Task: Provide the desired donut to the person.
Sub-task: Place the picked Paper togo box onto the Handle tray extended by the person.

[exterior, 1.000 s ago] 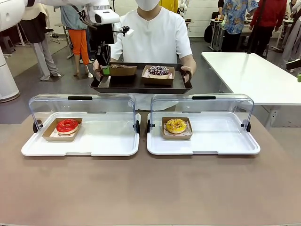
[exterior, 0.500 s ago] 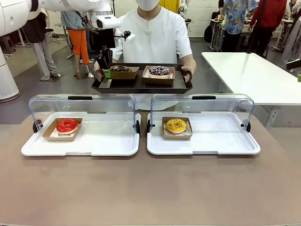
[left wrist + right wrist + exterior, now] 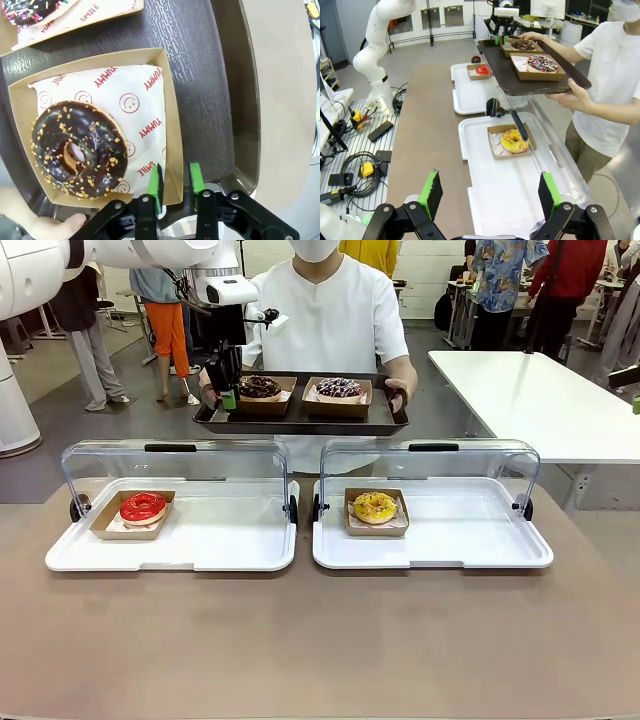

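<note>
Far left, the left gripper [image 3: 229, 392] straddles the near wall of the chocolate donut's box [image 3: 172, 165], resting on the person's [image 3: 330, 310] dark tray [image 3: 300, 418]; the donut [image 3: 77, 147] lies beside the fingers, not between. The right gripper [image 3: 490, 192], spread wide, hangs well away, pointing toward the yellow donut [image 3: 514, 140].

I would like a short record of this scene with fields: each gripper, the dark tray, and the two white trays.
left gripper: jaws part open around the wall of the cardboard box holding the chocolate donut
right gripper: jaws wide open, holding nothing, above the table
dark tray: held by the person with both hands; carries the chocolate donut and a sprinkled donut, each in a box
left white tray: red donut, lid raised
right white tray: yellow donut, lid raised
</note>
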Robot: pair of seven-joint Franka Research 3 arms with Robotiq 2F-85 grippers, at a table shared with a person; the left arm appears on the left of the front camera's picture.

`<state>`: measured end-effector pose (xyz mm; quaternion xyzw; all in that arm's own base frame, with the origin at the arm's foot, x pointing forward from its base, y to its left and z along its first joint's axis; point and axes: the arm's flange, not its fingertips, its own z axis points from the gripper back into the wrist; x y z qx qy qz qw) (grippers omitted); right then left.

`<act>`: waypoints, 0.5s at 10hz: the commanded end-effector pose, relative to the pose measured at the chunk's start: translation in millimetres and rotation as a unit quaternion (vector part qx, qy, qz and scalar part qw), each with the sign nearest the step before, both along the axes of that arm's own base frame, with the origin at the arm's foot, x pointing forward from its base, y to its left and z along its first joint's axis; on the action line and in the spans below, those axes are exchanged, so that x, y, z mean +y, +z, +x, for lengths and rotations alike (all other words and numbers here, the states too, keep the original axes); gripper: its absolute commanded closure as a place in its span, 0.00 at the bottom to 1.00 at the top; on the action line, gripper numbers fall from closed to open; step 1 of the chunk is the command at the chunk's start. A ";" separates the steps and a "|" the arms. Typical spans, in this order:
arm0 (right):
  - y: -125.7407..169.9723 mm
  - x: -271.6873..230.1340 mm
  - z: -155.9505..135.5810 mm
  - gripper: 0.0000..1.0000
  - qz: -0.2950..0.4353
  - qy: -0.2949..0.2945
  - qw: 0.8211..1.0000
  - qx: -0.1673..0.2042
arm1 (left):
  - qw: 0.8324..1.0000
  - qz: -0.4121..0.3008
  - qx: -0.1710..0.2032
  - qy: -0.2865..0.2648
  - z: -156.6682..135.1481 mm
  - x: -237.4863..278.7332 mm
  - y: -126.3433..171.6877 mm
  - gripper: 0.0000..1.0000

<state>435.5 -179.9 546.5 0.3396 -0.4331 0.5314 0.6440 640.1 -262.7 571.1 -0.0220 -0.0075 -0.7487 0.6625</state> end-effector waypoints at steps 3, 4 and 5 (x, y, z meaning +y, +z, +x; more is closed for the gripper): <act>0.1 0.7 1.1 0.00 0.011 -0.002 1.000 -0.006 | 1.000 -0.019 -0.001 -0.005 -2.8 2.8 1.6 0.16; 0.1 0.7 1.1 0.00 0.011 -0.002 1.000 -0.006 | 1.000 -0.020 -0.003 -0.004 -5.6 3.1 2.6 0.00; 0.1 0.7 1.1 0.00 0.011 -0.002 1.000 -0.006 | 1.000 -0.019 -0.003 -0.006 -4.4 2.5 4.6 0.00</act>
